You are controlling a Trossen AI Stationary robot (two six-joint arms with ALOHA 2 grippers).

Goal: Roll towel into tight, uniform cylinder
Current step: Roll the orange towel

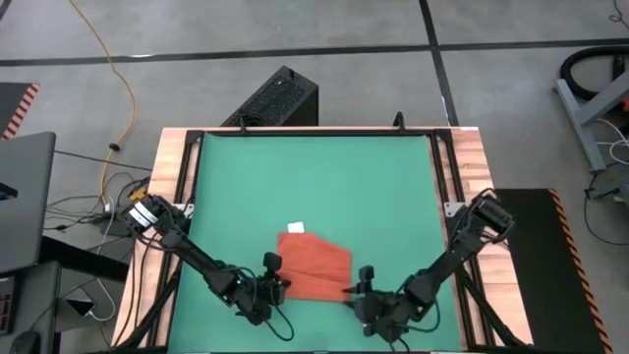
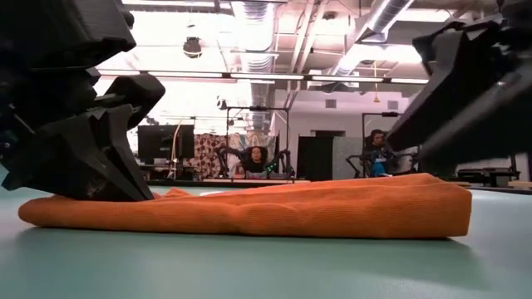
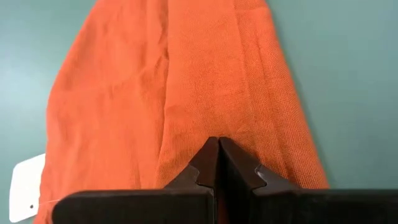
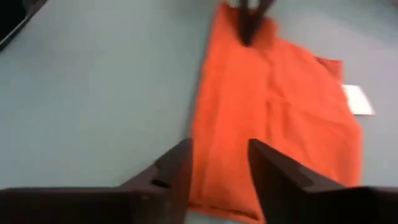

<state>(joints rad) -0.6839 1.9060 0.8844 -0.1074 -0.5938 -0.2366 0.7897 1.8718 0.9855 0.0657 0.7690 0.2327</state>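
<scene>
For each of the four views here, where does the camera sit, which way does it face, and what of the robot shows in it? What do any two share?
High: above the table, facing down at a slant; both arms, the towel on the green mat.
Low: at table-top height, facing level into the room; both arms' dark parts come in from above over the towel.
Left wrist: facing past the shut left gripper onto the towel.
Right wrist: facing past the open right gripper.
Both wrist views share the towel's white tag.

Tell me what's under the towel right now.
The towel lies folded on the green mat, with a white tag at its far edge. The left gripper presses shut on top. Anything between its layers is covered.
</scene>
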